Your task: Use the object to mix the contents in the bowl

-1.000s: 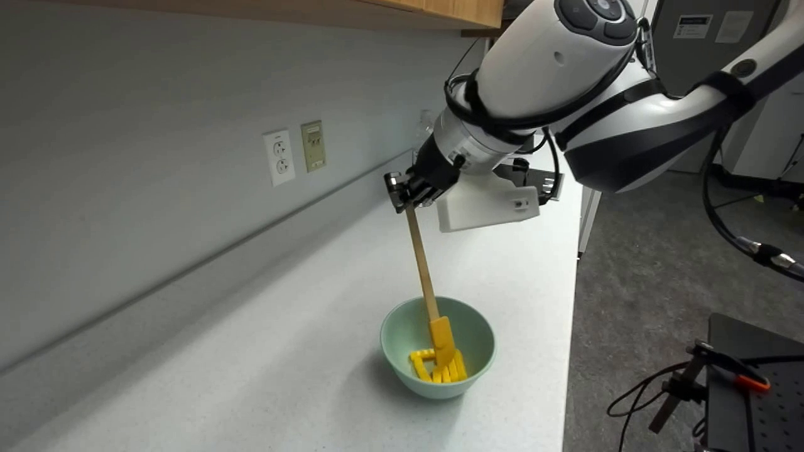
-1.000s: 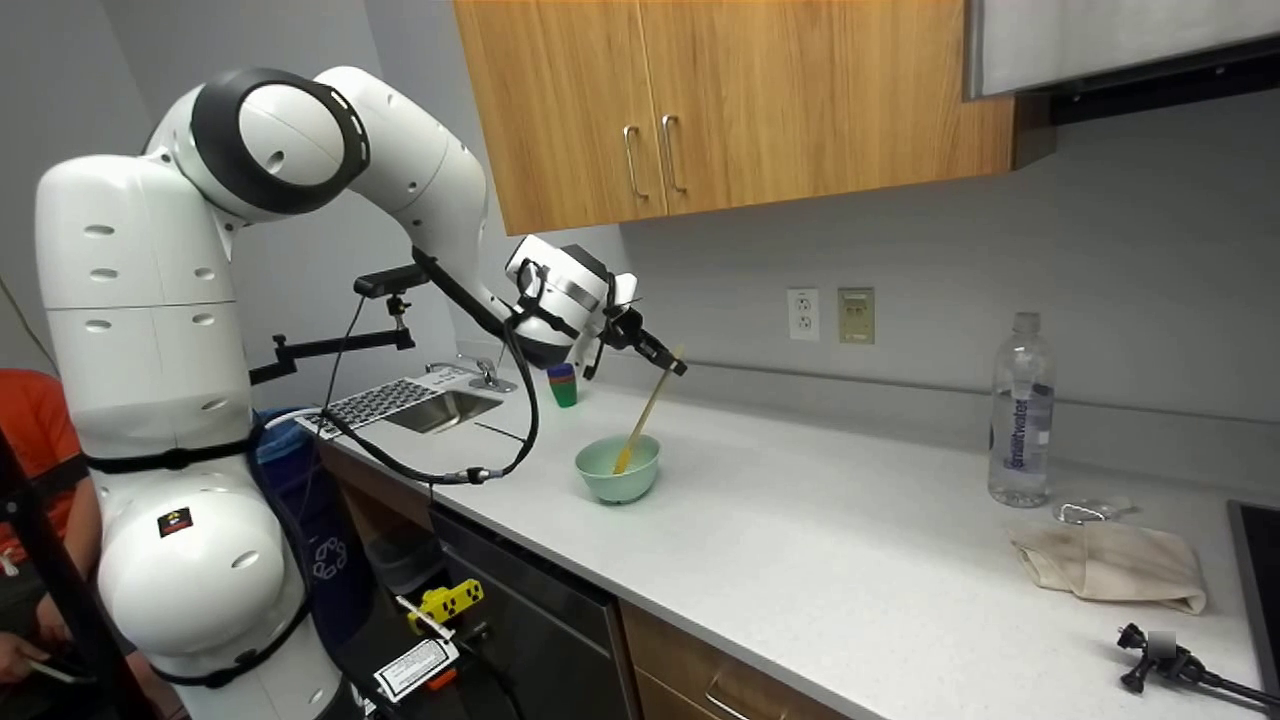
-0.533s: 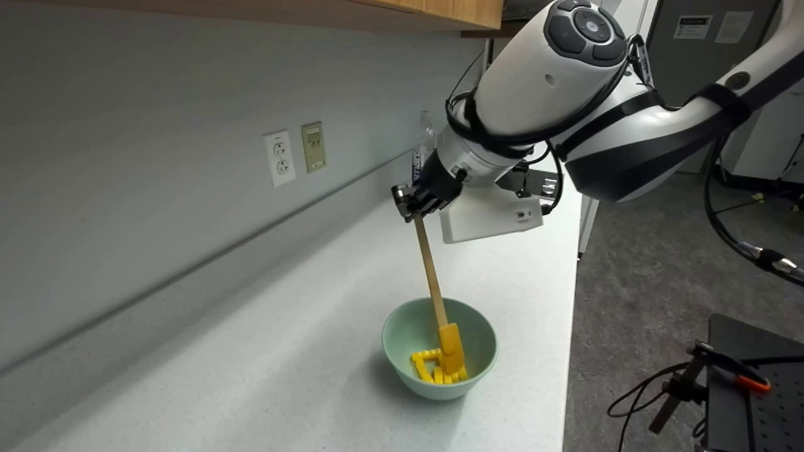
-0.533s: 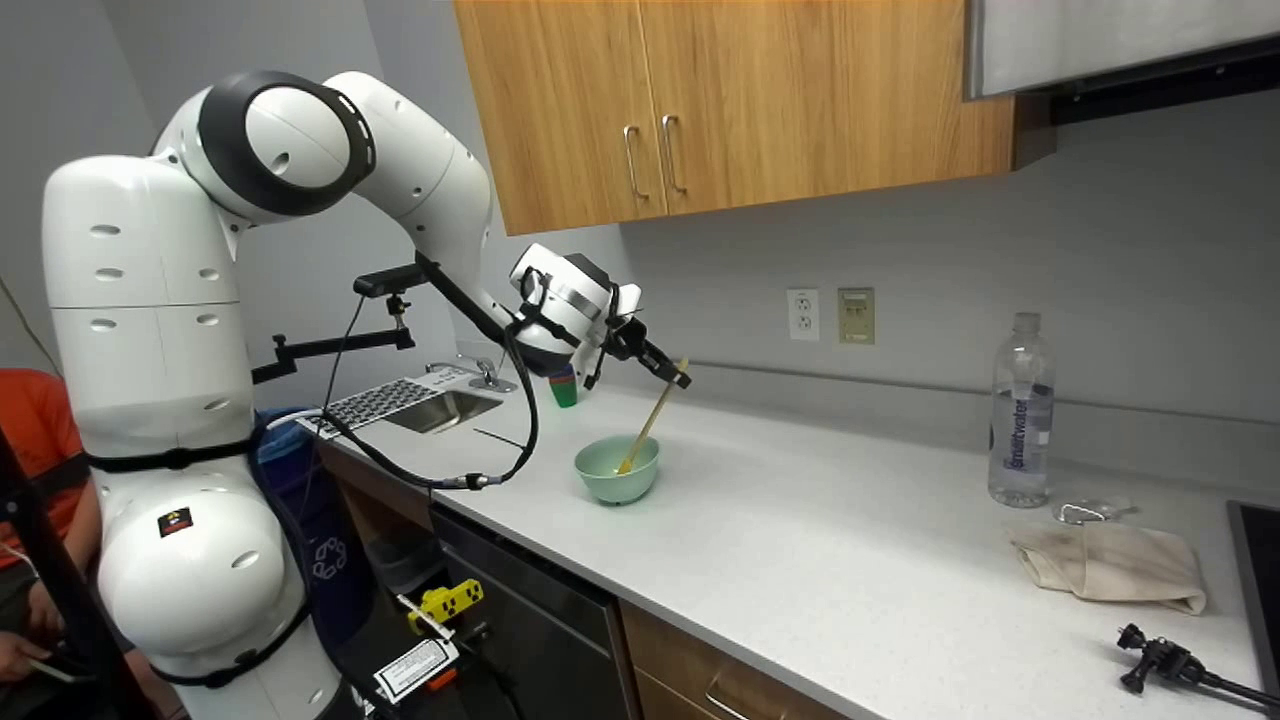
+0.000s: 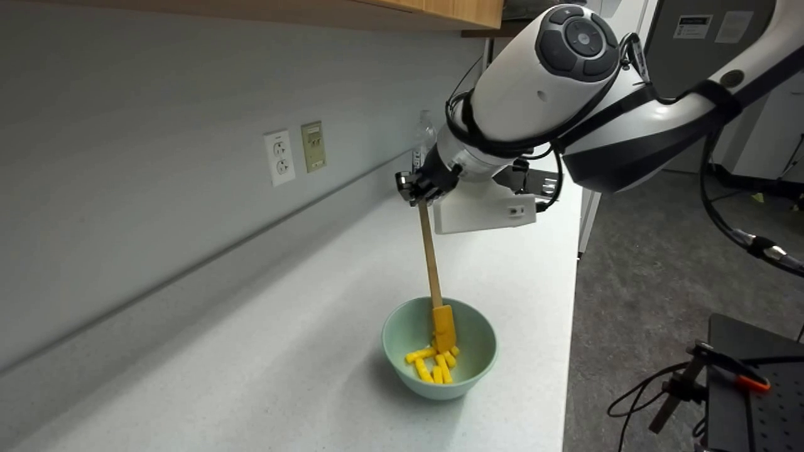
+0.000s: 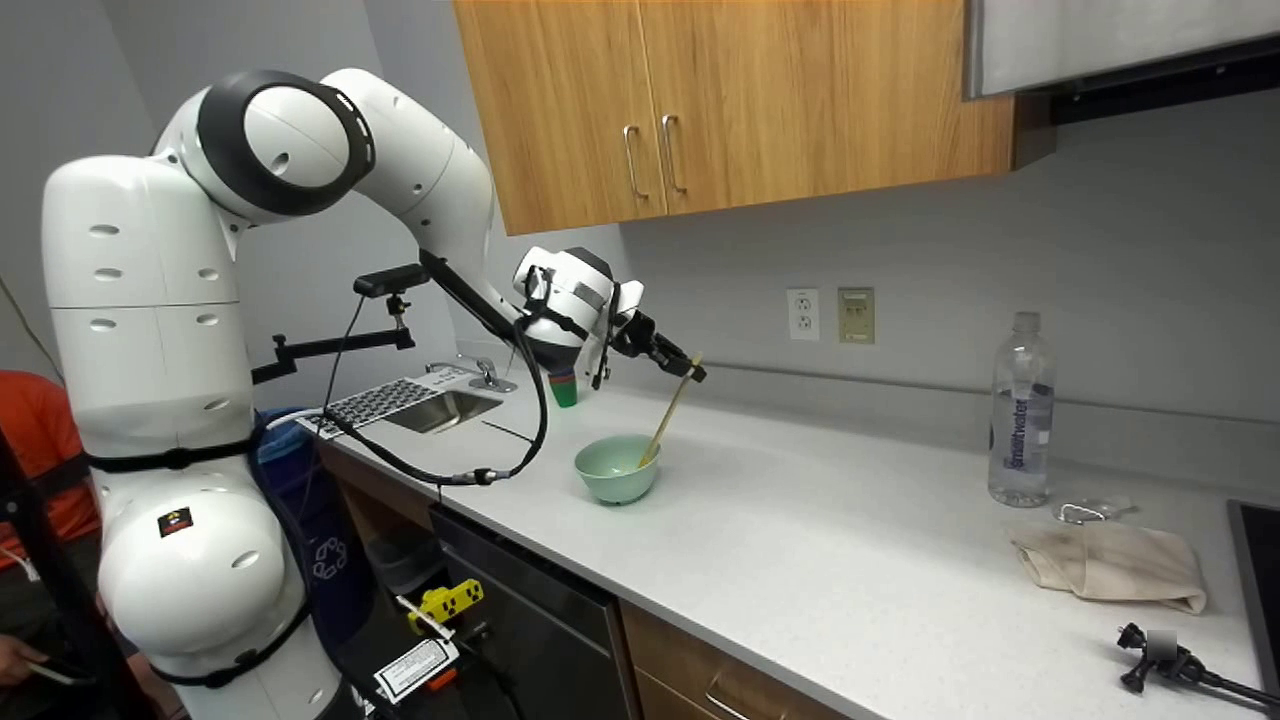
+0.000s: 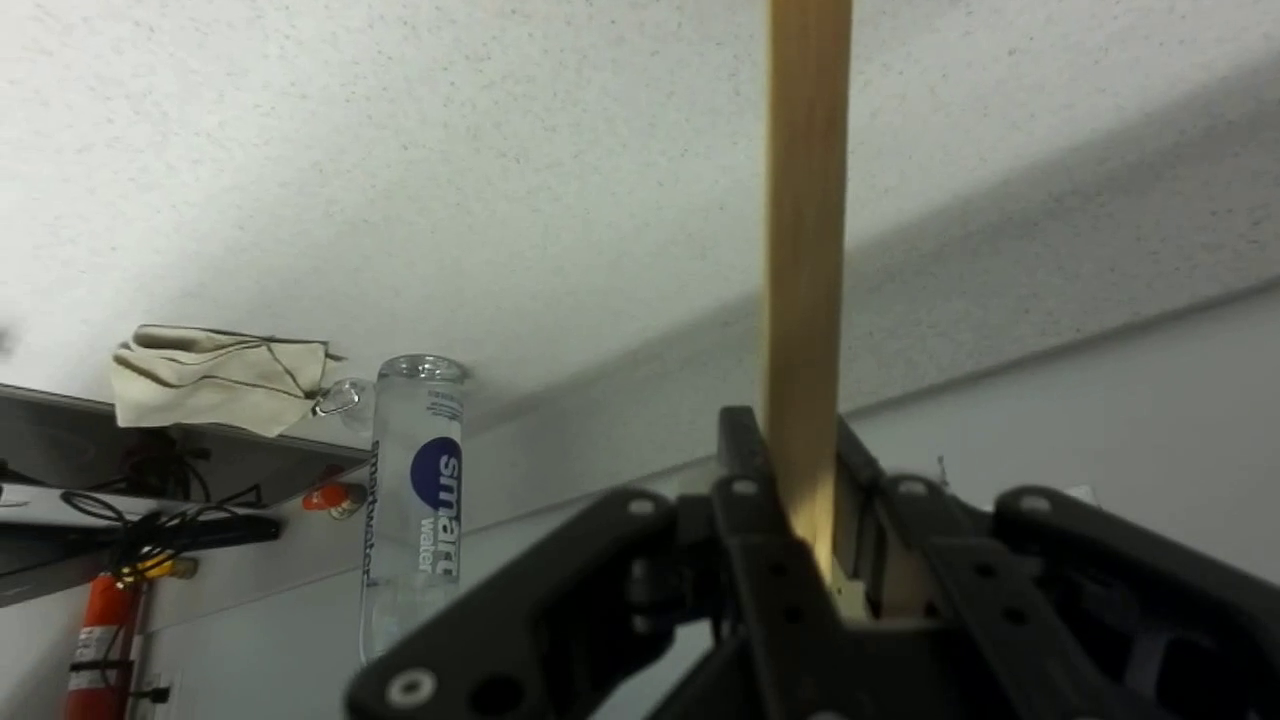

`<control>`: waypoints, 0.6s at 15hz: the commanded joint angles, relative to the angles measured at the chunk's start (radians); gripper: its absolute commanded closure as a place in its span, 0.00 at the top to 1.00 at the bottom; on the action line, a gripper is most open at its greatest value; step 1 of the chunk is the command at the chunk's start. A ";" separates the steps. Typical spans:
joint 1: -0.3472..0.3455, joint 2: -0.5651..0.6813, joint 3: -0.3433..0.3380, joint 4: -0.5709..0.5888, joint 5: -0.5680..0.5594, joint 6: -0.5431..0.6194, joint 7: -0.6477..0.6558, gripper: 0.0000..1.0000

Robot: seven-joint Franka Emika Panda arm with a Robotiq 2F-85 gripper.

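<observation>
- Several yellow pcs (image 5: pixel 443 368) now lie looser in bowl (image 5: pixel 402 339); a sec ago they were packed tighter.
- Task tool = spatula (image 5: pixel 433 276); blade end inside bowl, shifted since then twd bowl's far side in an exterior view, baring more pcs.
- Jaws of gripper (image 7: pixel 797 430) clamped on spatula handle, above bowl & off to one side.
- So mixing prob. working, not finished; next stroke likely back thru pcs. Risk: side push could slide bowl.
</observation>
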 commanded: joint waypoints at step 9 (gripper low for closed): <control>-0.006 0.027 0.014 0.013 0.166 0.010 -0.061 0.35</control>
